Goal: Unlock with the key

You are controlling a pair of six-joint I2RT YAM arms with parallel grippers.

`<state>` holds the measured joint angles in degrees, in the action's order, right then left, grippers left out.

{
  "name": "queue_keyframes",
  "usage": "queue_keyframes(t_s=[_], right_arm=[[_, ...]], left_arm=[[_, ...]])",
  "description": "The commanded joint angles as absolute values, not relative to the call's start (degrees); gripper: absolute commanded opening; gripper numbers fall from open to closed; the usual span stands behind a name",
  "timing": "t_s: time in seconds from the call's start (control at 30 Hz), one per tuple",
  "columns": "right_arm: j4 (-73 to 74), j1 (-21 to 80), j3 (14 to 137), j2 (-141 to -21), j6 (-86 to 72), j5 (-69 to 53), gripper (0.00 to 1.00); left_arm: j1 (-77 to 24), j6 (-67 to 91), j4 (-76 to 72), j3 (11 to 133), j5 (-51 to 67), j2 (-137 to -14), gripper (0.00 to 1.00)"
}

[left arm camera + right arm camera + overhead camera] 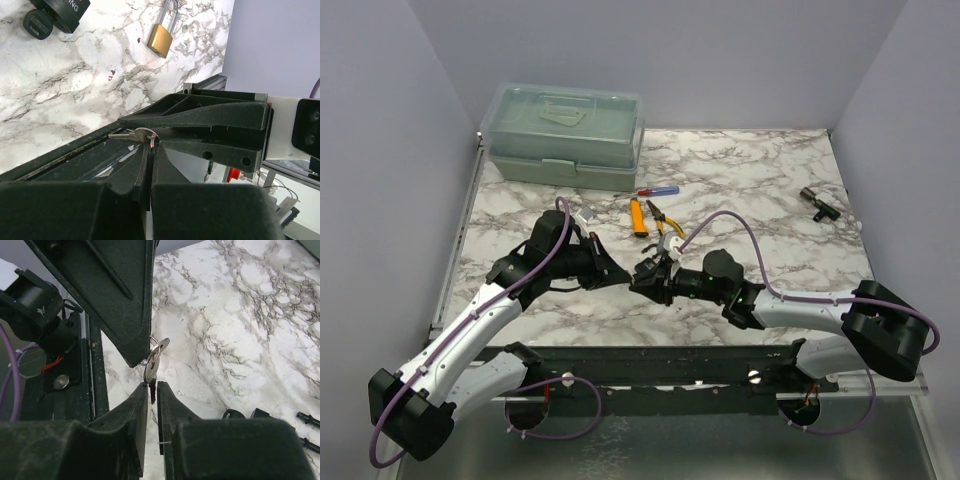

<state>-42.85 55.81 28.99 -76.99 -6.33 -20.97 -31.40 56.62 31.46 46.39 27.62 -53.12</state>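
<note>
A small silver key on a ring [134,133] hangs at the tips of my left gripper [151,145], which is shut on the ring. In the right wrist view the key [152,367] dangles from the left finger's tip. Its blade reaches down between the tips of my right gripper [153,386], whose jaws stand a narrow slit apart with light beside the blade. The two grippers, left [618,275] and right [638,275], meet tip to tip above the table's near middle. A brass padlock [161,39] lies flat on the marble beyond them.
A pale green toolbox [563,135] stands at the back left. A red-and-blue screwdriver [657,190], an orange knife [637,216] and pliers [662,217] lie mid-table. A small black part [817,201] lies at the right. The black rail [650,362] runs along the near edge.
</note>
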Motion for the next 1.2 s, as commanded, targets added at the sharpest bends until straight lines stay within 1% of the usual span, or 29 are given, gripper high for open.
queue_keyframes(t_s=[0.0, 0.13, 0.23, 0.37, 0.43, 0.47, 0.5, 0.63, 0.67, 0.8, 0.83, 0.9, 1.03, 1.17], right_arm=[[-44.98, 56.66, 30.49, -77.66, -5.07, -19.19, 0.17], [-44.47, 56.86, 30.59, -77.70, -4.79, -18.85, 0.07], [-44.33, 56.95, 30.30, -77.25, -4.88, -18.32, 0.01], [-43.98, 56.98, 29.80, -76.12, -5.73, -17.79, 0.01], [-41.51, 56.98, 30.34, -75.52, -5.90, -18.90, 0.01], [-39.42, 56.99, 31.03, -75.24, -5.59, -20.03, 0.01], [-36.67, 56.96, 31.77, -74.94, -5.47, -20.94, 0.01], [-26.84, 56.96, 34.07, -72.84, -6.44, -22.48, 0.01], [-24.14, 56.95, 34.46, -72.07, -6.95, -22.43, 0.01], [-11.13, 56.95, 37.59, -68.81, -8.80, -22.60, 0.01], [-7.38, 56.95, 38.46, -68.07, -9.41, -22.59, 0.01], [0.25, 56.96, 40.07, -66.47, -11.01, -22.79, 0.01], [13.25, 56.95, 44.91, -64.83, -15.78, -25.53, 0.01], [25.68, 56.96, 50.67, -66.00, -23.15, -28.48, 0.01]], left_arm=[[-31.39, 57.58, 32.06, 47.46, 28.48, -52.03, 0.00], [-31.38, 57.72, 32.07, 47.37, 28.48, -51.84, 0.00], [-31.38, 57.68, 32.06, 47.29, 28.38, -51.67, 0.00], [-31.38, 57.55, 32.02, 46.99, 28.32, -51.46, 0.00], [-31.38, 56.90, 32.07, 46.97, 28.07, -51.14, 0.00], [-31.38, 56.37, 32.10, 46.94, 27.90, -50.96, 0.02], [-31.38, 55.86, 32.32, 47.05, 27.60, -50.71, 0.07], [-31.38, 53.41, 34.31, 47.95, 26.61, -49.94, 0.36], [-31.36, 52.35, 35.07, 48.29, 26.44, -49.92, 0.40], [-31.29, 48.59, 38.96, 50.81, 25.19, -49.90, 0.53], [-31.33, 47.59, 40.00, 51.42, 24.75, -49.84, 0.55], [-31.31, 45.16, 41.42, 52.48, 24.32, -49.64, 0.56], [-31.36, 40.19, 41.12, 53.53, 25.91, -48.45, 0.54], [-31.35, 36.52, 39.54, 54.14, 28.50, -47.65, 0.53]])
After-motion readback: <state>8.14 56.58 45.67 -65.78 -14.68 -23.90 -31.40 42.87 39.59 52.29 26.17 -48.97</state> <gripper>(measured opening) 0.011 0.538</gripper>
